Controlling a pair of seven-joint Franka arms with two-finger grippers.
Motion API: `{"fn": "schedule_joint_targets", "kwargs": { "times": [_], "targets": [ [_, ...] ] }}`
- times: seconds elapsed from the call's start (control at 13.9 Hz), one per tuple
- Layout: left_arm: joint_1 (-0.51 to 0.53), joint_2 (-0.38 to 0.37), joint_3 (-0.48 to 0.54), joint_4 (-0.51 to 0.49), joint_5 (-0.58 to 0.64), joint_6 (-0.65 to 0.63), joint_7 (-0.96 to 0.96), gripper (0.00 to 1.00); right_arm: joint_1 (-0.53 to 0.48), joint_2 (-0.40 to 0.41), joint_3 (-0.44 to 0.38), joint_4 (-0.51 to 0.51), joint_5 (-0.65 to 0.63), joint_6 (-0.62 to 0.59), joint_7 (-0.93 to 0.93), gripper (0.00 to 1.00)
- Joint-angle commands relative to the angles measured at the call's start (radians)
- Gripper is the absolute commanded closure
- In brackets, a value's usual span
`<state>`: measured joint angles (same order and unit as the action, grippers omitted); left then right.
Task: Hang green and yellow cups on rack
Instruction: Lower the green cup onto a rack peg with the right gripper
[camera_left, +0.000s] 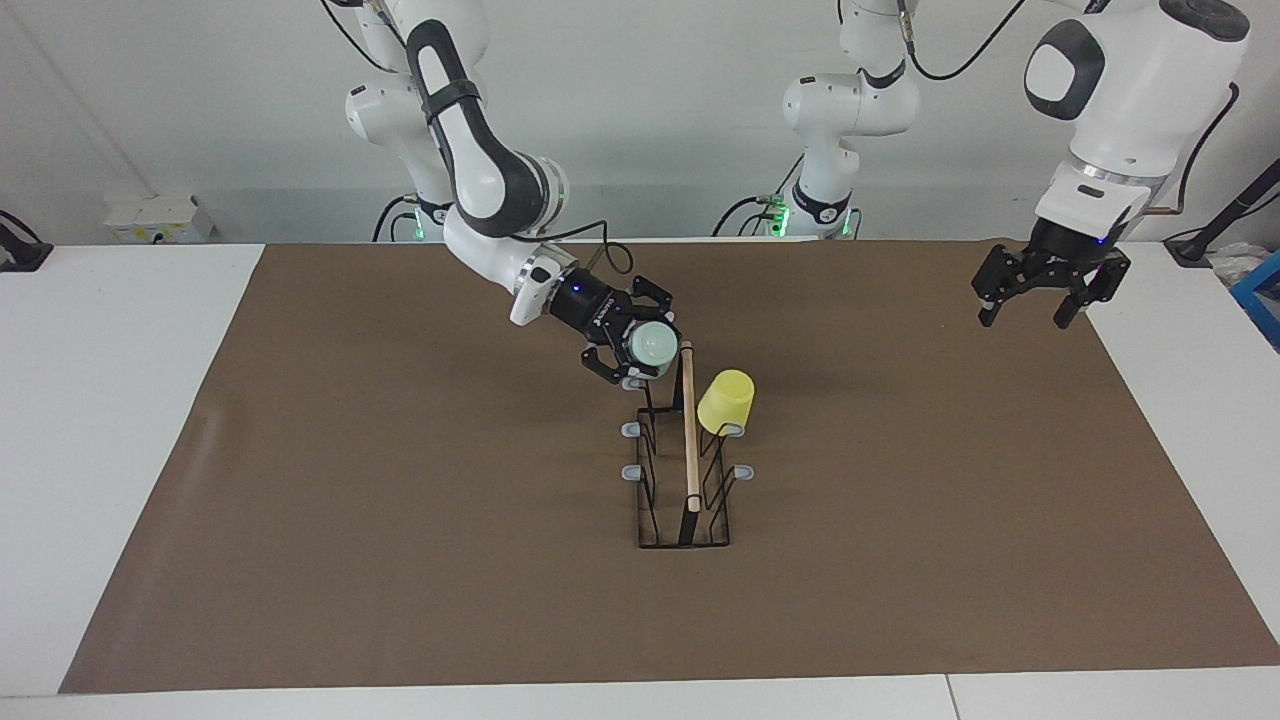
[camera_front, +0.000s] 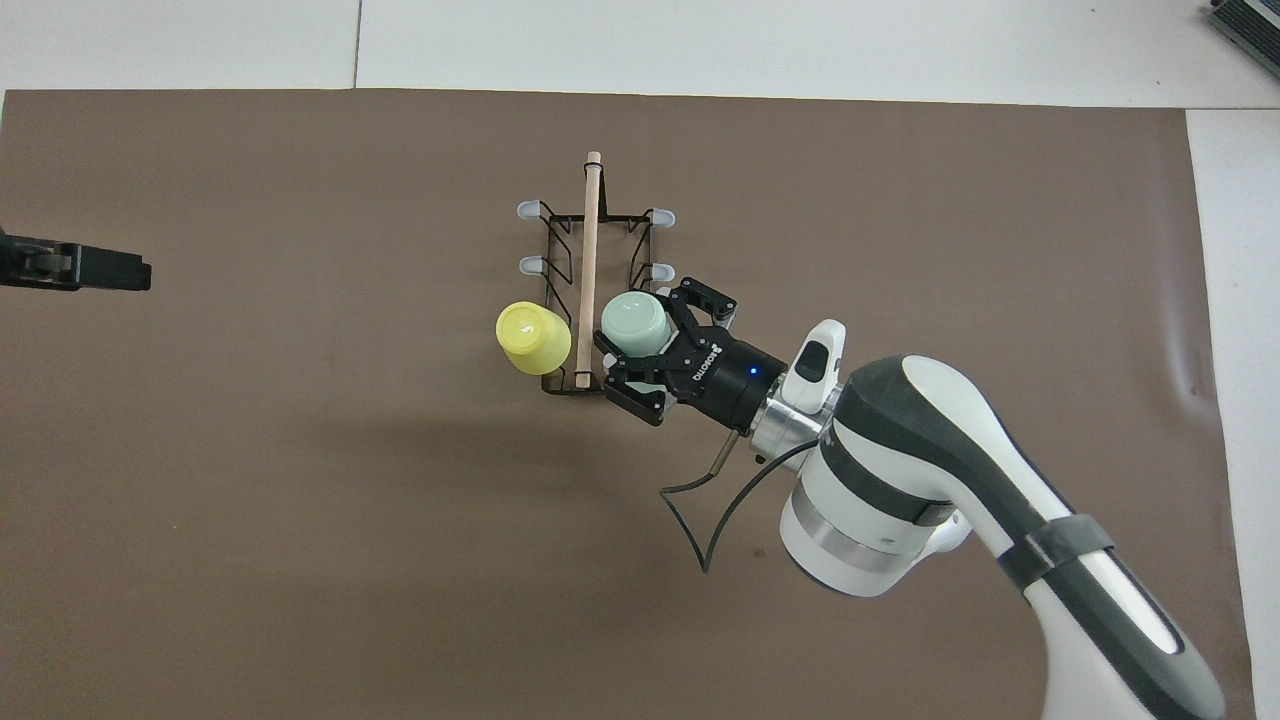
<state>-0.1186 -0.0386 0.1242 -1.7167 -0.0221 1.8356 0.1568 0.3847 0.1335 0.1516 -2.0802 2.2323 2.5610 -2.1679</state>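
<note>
Brown paper is covering the white table (camera_left: 130, 420) where both arms are working, with a pale wall rising at the robots' end. At the centre of things, the right gripper (camera_left: 632, 345) is clamping its fingers around the green cup (camera_left: 650, 343), holding it mouth-down and tilted over the peg at the end of the rack (camera_left: 684, 470) nearest the robots, on the side toward the right arm's end of the table. Just beside it, across the wooden top bar (camera_left: 688, 425), the yellow cup (camera_left: 726, 402) is already sitting upturned on its own peg, on the side toward the left arm's end. Four grey-tipped pegs farther from the robots are standing bare. Well apart from all this, the left gripper (camera_left: 1046, 290) is hanging with its fingers spread and nothing in them, waiting over the paper's edge at its own end of the table. Judging by the layout, the hanging of the second cup is the step in hand; the next move is calling for the cup's mouth to be eased down over the peg until it seats, and only then for the grip to be let go.
</note>
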Motion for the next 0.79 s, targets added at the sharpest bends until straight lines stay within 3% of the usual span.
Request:
{"fn": "schedule_joint_targets", "kwargs": {
  "times": [0.0,0.14,0.43,0.72],
  "targets": [
    [-0.009,-0.018,0.009,-0.003,-0.012,-0.065,0.041,0.0,-0.02,0.02,0.005,0.043,-0.055,0.027,0.014,0.77],
    [-0.009,-0.007,0.005,0.028,-0.006,-0.123,0.04,0.0,-0.041,0.026,0.005,0.051,-0.127,0.028,0.013,0.77],
    [-0.007,0.034,0.003,0.152,-0.012,-0.261,0.04,0.0,-0.032,0.046,0.005,0.048,-0.128,0.053,0.004,0.77],
    [-0.007,0.037,0.003,0.144,-0.007,-0.271,0.035,0.0,-0.02,0.057,0.006,0.046,-0.103,0.056,0.004,0.77]
  ]
}}
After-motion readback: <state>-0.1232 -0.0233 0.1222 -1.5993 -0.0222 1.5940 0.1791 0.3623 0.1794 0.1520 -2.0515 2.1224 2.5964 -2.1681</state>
